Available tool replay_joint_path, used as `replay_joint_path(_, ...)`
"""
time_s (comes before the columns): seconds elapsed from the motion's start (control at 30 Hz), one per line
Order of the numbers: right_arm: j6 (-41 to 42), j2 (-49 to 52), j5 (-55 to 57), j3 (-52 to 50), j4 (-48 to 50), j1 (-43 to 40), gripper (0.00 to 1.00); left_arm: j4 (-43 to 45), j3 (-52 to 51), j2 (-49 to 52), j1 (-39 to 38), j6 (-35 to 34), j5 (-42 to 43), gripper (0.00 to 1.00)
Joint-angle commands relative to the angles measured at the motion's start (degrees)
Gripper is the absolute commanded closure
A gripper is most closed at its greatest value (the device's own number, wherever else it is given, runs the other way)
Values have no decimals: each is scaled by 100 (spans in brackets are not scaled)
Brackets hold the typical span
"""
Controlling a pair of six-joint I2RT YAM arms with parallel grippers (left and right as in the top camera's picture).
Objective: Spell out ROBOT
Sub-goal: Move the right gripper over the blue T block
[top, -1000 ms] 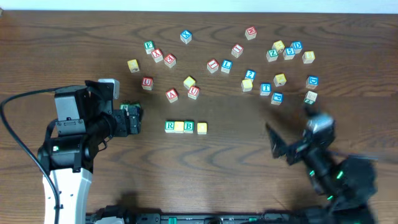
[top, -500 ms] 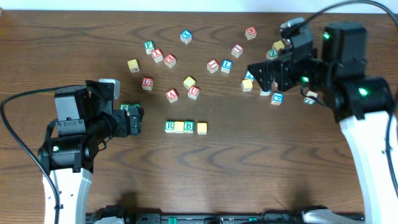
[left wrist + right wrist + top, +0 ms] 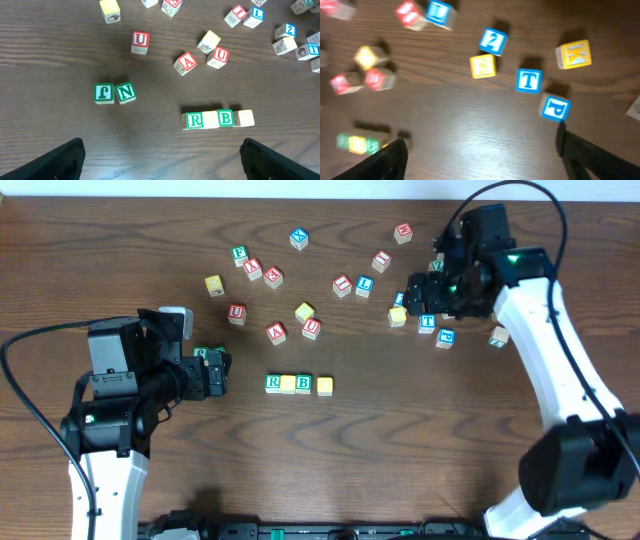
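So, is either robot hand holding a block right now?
No, nothing is held: left gripper and right gripper are open and empty. Blue T cube untouched.

Small wooden letter cubes, tallied.

- Row starting at green-bordered R cube [image 3: 272,383]: four. R, yellow-faced cube [image 3: 288,383], green-bordered B cube [image 3: 303,383], second yellow-faced cube [image 3: 324,386].
- Left of R: two. Green-bordered N cube [image 3: 125,92], green-bordered neighbour [image 3: 104,93].
- Far side of R, scattered:
  - eight red-lettered cubes [image 3: 277,332]
  - five blue-bordered, blue-bordered T cube [image 3: 427,322] among them
  - three loose yellow cubes [image 3: 304,311]
  - two green-bordered cubes [image 3: 239,253]
  - one pale cube [image 3: 498,336], colour unclear
- Further cubes hidden under right arm [image 3: 530,310], uncountable.
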Motion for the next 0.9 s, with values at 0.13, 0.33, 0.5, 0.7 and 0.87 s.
replay_joint_path(0.13,782,868,575,120,105,42,14,-17,20,-9,24,74,7,3)
replay_joint_path(0.33,868,1283,844,120,170,70,16,-17,20,-9,24,74,7,3)
replay_joint_path(0.5,931,1436,1069,120,184,66,18,-17,20,-9,24,74,7,3)
replay_joint_path(0.7,866,1438,1375,118,219,66,16,-17,20,-9,24,74,7,3)
replay_joint_path(0.87,481,1438,1327,118,208,68,12,-17,20,-9,24,74,7,3)
